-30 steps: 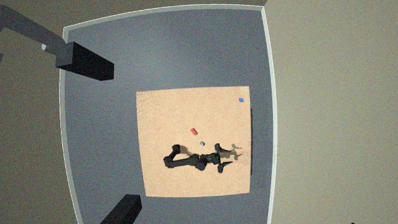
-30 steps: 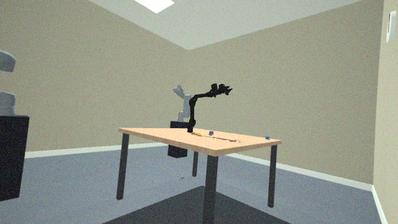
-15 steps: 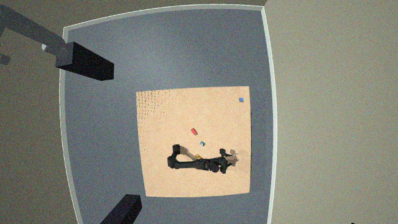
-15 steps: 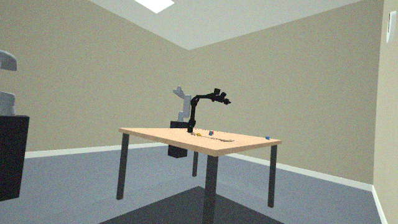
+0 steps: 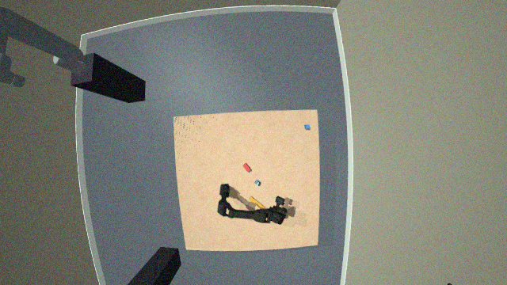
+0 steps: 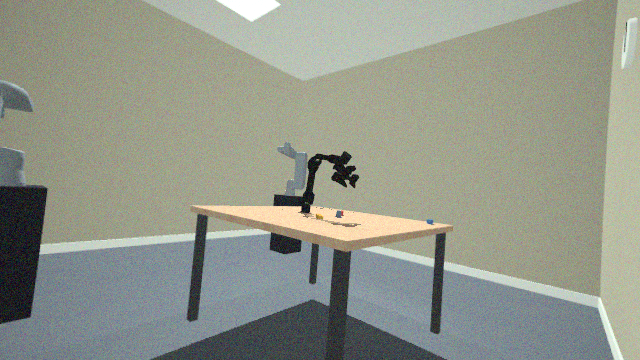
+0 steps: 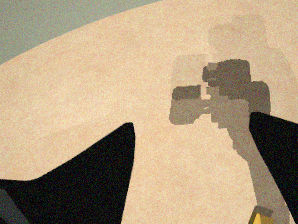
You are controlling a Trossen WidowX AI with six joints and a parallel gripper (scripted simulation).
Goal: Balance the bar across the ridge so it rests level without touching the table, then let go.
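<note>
Black six-joint arm (image 5: 242,214) (image 6: 311,180), lower middle of top frame, stretching rightward. Exterior frame centre: upright lower section, elbow high, forearm level, gripper (image 5: 286,207) (image 6: 349,183) (image 7: 193,124) angled downward, raised. Dark fingers parted, nothing between; wrist frame shows them lower left and lower right.

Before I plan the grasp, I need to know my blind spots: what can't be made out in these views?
- Far end of the yellow bar: under the arm in the top view, cut off by the lower edge in the wrist view.
- Which thing is the ridge: the small blue-grey piece is too small in the top and exterior views to show its shape.
- The red block's lower part: mostly behind that piece in the exterior view.
</note>
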